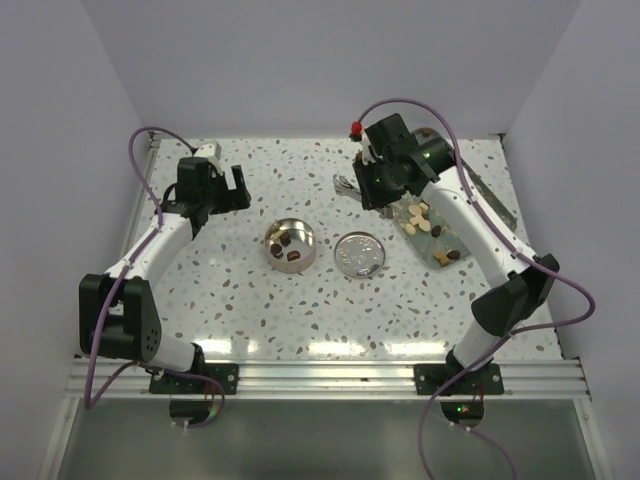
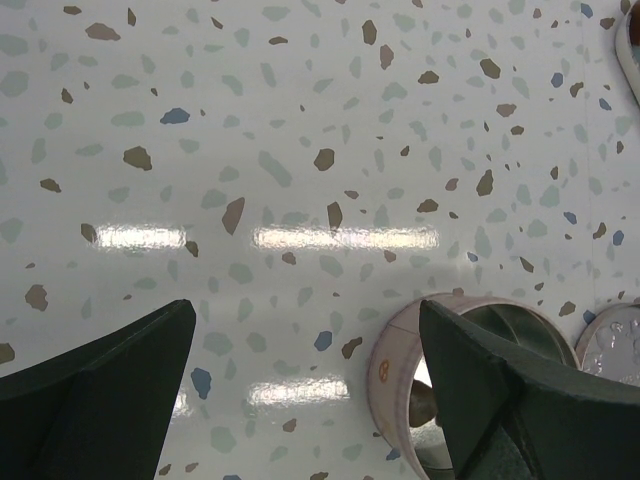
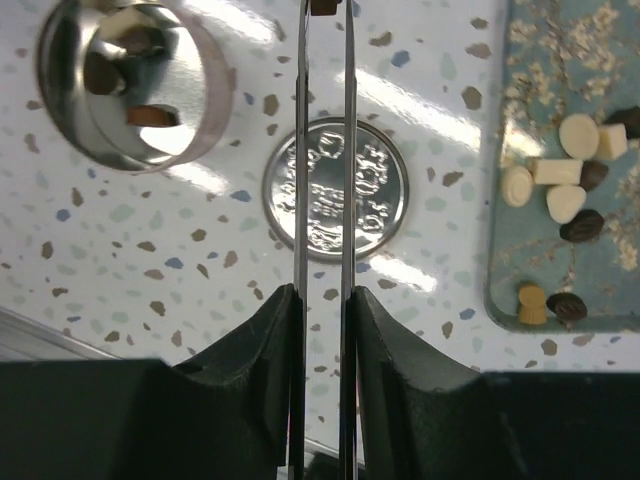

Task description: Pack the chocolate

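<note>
**Right claw** (image 1: 372, 186) (image 3: 322, 300): closed narrow on a pair of tweezers (image 3: 346, 180). Their two thin metal blades run straight out from between the fingers. The claw hangs over the far part of the desk (image 1: 250, 300), near the far end of the tray (image 1: 441, 246) (image 3: 560, 80). In the right wrist view, a small brown lump (image 3: 322, 5) sits between the blade tips at the top edge of the picture. Only part of it shows.

**Left claw** (image 1: 228, 188) (image 2: 305, 310): spread wide and holding nothing. It hangs above the desk to the left of the tin (image 1: 272, 240) (image 2: 395, 385) (image 3: 205, 110) and apart from it.

**Tin**: round, metal, upright and open, near the middle of the desk. Its lid (image 1: 358, 254) (image 2: 612, 345) (image 3: 335, 190) lies flat on the desk just to the right, embossed face up and not touching the tin.

**Chocolate**, location 1: a few lumps (image 1: 289, 248) (image 3: 140, 75) lie on the floor of the tin. All those in view are brown.

**Chocolate**, location 2: further lumps (image 1: 424, 220) (image 3: 565, 190) lie on the tray, a teal rectangular tray with a pale blossom pattern, to the right of the lid. These are a mix of cream, tan and dark brown pieces. Most of those in view are grouped around the middle of the tray, and a few sit near its near end.
</note>
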You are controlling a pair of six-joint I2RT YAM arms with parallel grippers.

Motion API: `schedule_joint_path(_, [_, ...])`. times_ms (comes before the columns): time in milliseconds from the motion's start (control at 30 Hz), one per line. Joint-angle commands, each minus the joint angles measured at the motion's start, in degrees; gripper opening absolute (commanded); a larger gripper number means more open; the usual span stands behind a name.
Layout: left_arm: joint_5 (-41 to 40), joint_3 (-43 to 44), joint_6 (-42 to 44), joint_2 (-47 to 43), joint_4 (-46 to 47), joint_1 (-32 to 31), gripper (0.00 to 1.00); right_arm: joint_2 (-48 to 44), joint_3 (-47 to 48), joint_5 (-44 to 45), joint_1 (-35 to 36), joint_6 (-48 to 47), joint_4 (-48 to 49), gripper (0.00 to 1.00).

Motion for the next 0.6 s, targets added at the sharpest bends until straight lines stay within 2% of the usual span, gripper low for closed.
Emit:
schedule_joint_path(0, [0.18,1.23,-0.11,-0.32,1.16,-0.44,1.00,0.76,6.97,-2.87,5.05,1.13,-3.33,0.24])
schedule_joint_path(333, [0.09,0.87,-0.37,-0.58,0.98,-0.53,1.00,3.40,7.51,-7.09,12.63,-0.18,-4.40,0.25])
schedule_joint_path(567, [0.09,1.05,-0.37,-0.58,0.98,-0.53,1.00,4.72,8.39,-8.59,13.51,-0.54,-3.61,0.34])
